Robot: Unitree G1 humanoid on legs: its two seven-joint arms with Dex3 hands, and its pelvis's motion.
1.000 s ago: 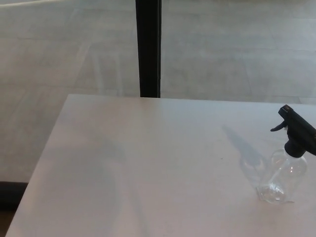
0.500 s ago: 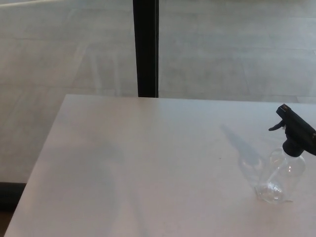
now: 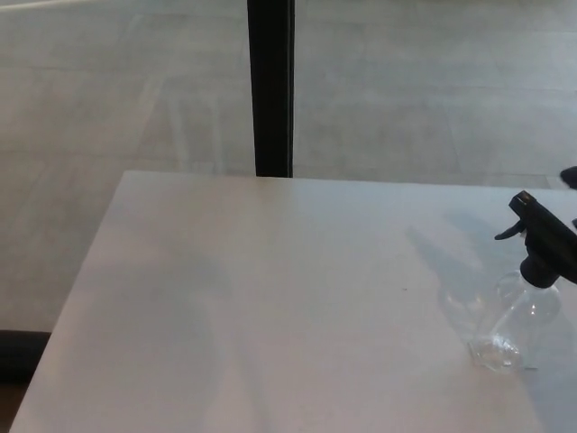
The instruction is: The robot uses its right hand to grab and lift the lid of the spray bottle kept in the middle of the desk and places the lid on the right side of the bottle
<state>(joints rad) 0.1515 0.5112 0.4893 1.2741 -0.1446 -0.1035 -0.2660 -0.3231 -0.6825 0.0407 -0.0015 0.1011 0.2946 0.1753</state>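
Standing near the worktop's (image 3: 270, 298) right edge, the clear spray bottle (image 3: 512, 329) keeps its black lid (image 3: 541, 244) on. Nothing is done yet. A dark shape, perhaps the right hand (image 3: 570, 176), shows at the right; its fingers cannot be told.

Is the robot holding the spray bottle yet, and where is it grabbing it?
No, nothing is held. The spray bottle stands alone on the desk with its black lid still on. Only a dark sliver shows at the right edge.
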